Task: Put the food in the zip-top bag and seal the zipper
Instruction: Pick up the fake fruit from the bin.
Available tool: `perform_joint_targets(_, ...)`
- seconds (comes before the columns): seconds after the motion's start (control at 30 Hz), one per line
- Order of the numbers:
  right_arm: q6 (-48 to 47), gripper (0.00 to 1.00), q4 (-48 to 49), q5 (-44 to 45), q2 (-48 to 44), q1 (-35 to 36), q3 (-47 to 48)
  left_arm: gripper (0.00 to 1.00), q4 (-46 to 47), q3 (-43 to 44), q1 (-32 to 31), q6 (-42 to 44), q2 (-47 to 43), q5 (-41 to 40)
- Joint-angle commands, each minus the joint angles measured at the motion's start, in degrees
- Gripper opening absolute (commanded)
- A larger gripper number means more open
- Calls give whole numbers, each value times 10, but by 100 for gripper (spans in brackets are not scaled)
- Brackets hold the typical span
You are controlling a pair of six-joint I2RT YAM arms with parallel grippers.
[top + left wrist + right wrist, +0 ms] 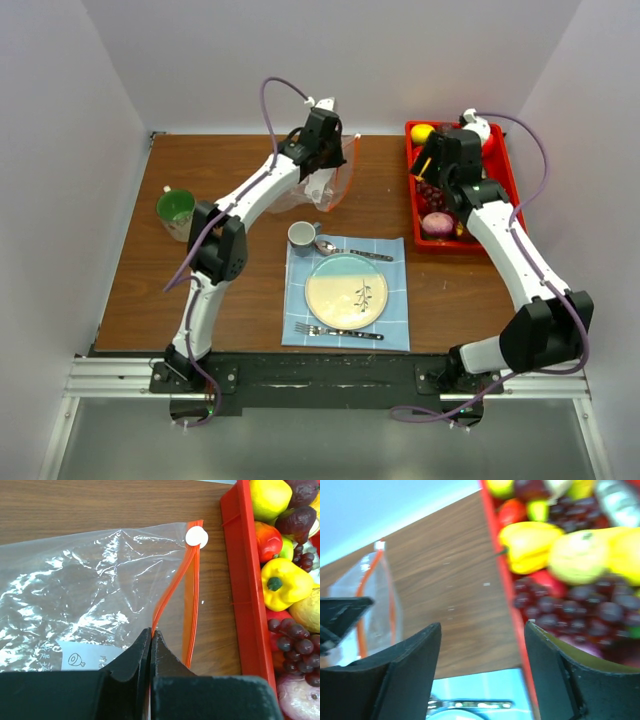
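The clear zip-top bag is held up, crinkled, over the wooden table, and its orange-red zipper ends at a white slider. My left gripper is shut on one lip of that zipper, holding the mouth apart. The food fills a red tray to the right of the bag: a yellow pepper, purple grapes and other pieces. My right gripper is open and holds nothing. It hovers over the tray's left rim, with the grapes just beyond its right finger.
A green mug stands at the left. At the table's front middle, a blue placemat carries a plate, a fork and a spoon. A small cup stands at its far left corner.
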Motion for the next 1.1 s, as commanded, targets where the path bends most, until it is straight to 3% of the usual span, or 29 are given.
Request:
perform_joint_targets(0.0,-50,74,-68,61,-8,-41,19,0,56,22,-8,-23,8,25)
perform_joint_targets(0.13,-44,76,-104,57,-10,-61,25,0,60,27,-13,-26,16,35)
perform_joint_targets(0.27,-24,89,-137,94,-56,-75,-16,0,61,25,-14,-24,16,36)
perform_joint_targets(0.47,-4,99,-152,108,-102,-92,-70,0,67,23,-13,-26,15,41)
perform_joint_targets(0.8,30,99,-84,-75,-73,-206,-129,0,72,15,-14,-27,9,46)
perform_joint_targets(1.07,93,99,-29,-142,-55,-247,-167,0,74,12,-14,-28,10,45)
